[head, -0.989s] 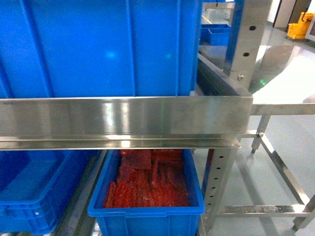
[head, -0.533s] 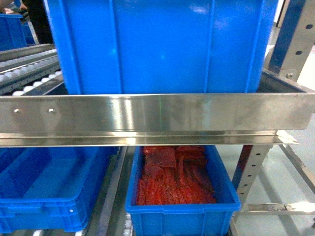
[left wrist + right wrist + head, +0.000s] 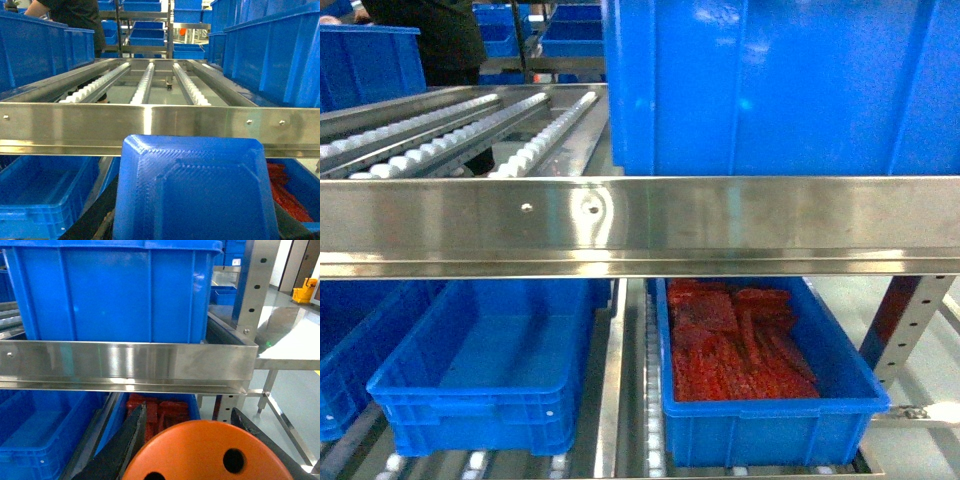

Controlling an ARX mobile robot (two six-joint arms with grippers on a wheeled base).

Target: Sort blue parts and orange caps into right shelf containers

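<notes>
You are mid-delivery, with both loads carried up to the shelf front. Your right hand (image 3: 200,440) is clamped on an orange cap (image 3: 205,452), its holed end face toward the right wrist camera, dark fingers on either side. A blue part (image 3: 192,192) fills the bottom of the left wrist view; the left hand is clamped on it.

Next, judge which lower crate takes which load and reach under the steel rail (image 3: 640,225).

Only the head view shows both lower crates whole: the bare left crate (image 3: 470,405) and the right crate (image 3: 770,425) of red pieces.
</notes>
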